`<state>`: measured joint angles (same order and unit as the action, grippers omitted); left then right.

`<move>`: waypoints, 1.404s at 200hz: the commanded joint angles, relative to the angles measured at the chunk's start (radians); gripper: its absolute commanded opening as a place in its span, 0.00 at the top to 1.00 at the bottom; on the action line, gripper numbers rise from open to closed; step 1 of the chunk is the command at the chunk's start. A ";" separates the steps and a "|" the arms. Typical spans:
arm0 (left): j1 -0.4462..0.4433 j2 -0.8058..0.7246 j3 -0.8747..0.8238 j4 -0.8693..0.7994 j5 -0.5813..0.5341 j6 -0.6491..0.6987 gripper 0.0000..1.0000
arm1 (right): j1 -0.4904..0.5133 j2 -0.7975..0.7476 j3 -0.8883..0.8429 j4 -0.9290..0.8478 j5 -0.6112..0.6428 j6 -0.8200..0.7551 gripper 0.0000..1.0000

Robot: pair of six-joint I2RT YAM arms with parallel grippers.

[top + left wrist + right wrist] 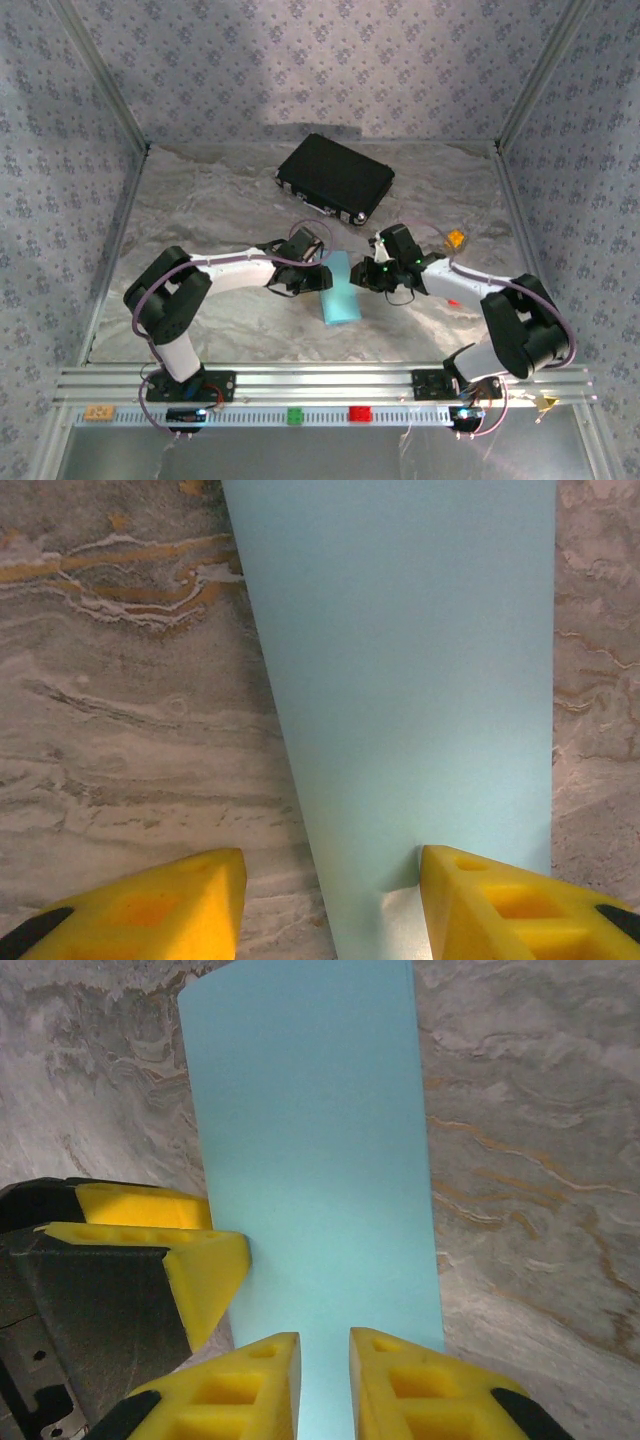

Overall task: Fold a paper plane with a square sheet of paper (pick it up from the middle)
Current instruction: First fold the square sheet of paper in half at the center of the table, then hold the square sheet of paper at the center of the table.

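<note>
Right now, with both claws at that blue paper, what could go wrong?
The right gripper has its fingers nearly together over the blue paper; pinching the flat sheet could crumple it. The left gripper has only one finger on the paper's edge, so the sheet might slide or skew. The grippers sit close together and could bump.

Black hard case (335,179) lies flat, far-centre on marble-look table (200,220), set askew. Small orange block (455,239) to its right, apart. Near alu rail (320,380) w/ green (295,415) & red (359,413) bits, poss. blocks. Patterned walls (330,60) on 3 sides.
</note>
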<state>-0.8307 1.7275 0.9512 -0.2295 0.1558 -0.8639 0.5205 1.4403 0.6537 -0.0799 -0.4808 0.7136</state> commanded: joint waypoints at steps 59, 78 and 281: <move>0.006 0.020 0.011 -0.026 -0.005 0.009 0.51 | 0.046 0.149 0.045 -0.034 0.010 0.000 0.86; 0.007 0.001 0.008 -0.019 -0.003 0.003 0.49 | 0.053 0.170 0.031 -0.034 0.017 0.024 0.86; 0.038 -0.015 -0.065 0.175 0.067 -0.061 0.46 | 0.102 0.163 -0.029 0.052 0.083 0.306 0.87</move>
<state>-0.7963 1.6886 0.8757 -0.0750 0.1947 -0.9321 0.6147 1.5970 0.6506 0.0116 -0.4416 1.0042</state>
